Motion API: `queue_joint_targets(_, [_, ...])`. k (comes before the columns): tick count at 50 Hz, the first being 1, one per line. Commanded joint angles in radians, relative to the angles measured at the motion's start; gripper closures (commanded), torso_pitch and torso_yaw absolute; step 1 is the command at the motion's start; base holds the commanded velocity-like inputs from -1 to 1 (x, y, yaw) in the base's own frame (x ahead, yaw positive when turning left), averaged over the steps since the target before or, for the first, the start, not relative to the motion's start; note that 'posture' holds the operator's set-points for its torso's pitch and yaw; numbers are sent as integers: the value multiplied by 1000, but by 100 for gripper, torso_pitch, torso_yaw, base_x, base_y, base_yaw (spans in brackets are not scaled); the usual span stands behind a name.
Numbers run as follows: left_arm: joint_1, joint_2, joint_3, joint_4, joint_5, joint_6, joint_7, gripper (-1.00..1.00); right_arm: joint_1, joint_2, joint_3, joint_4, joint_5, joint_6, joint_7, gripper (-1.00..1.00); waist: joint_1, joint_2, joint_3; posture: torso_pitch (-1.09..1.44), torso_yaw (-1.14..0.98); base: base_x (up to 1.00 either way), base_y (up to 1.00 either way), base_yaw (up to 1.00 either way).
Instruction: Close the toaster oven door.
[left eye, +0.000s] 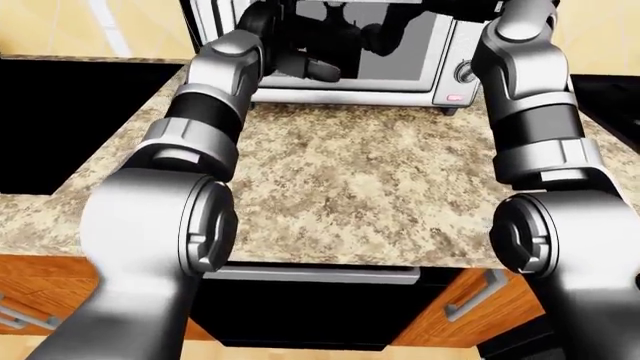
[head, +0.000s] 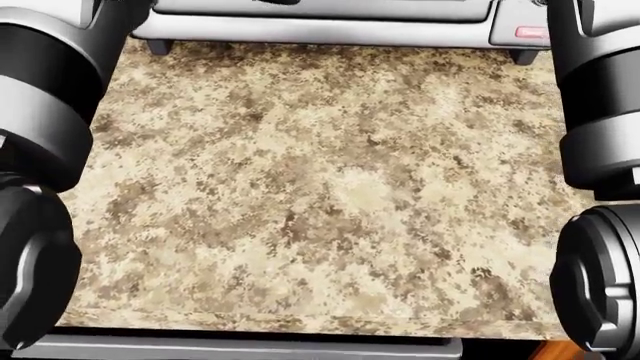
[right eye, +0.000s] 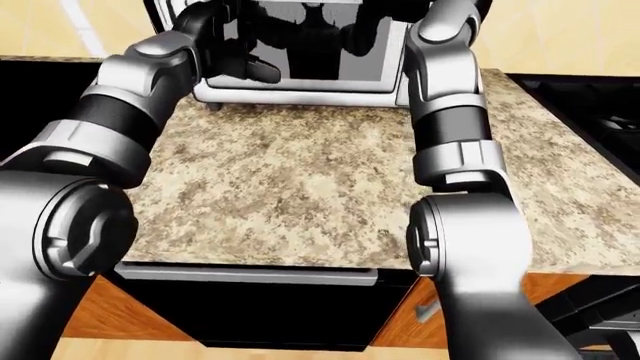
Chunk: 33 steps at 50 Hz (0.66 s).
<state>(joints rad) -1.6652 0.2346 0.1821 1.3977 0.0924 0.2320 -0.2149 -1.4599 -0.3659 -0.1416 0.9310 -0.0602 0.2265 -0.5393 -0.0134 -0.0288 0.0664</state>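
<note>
The silver toaster oven (left eye: 350, 96) stands at the top of the left-eye view on the speckled counter (left eye: 380, 172). Its dark glass door (left eye: 400, 45) looks upright against the body and mirrors my arms. A knob (left eye: 464, 71) and a pink button (head: 530, 32) sit at the oven's right end. My left hand (left eye: 312, 67) rests against the lower left of the glass, dark fingers spread and holding nothing. My right forearm (left eye: 530, 90) rises past the oven's right side, and its hand is cut off by the top edge.
A black sunken surface (left eye: 60, 120) lies left of the counter and a dark stove (left eye: 615, 90) right of it. Below the counter's near edge are a black appliance with a silver handle (left eye: 320, 274) and orange cabinet fronts (left eye: 460, 315).
</note>
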Motion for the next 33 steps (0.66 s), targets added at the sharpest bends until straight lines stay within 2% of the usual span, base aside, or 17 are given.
queue_joint_targets(1, [-61,49,7,-84,19,-88,121,-100,-39,-15,-1,-35,-9,-26,-3,-100,9,-5,-41,0,0,0,0,0])
queue_joint_targets(4, [-67,48,18,-80,15,-87,164,-100,-41,-15,-2,-36,-7,-24,-3,-100,7,-3,-41,0,0,0,0,0])
queue_joint_targets(15, [-66,28,24,-75,12,-91,193,-100,-42,-20,-2,-34,-7,-26,-3,-100,0,4,-40,0,0,0,0,0])
queue_joint_targets(33, [-75,12,35,-70,9,-100,246,-100,-36,-21,-3,-46,-4,-19,-6,-100,-1,1,-41,0,0,0,0,0])
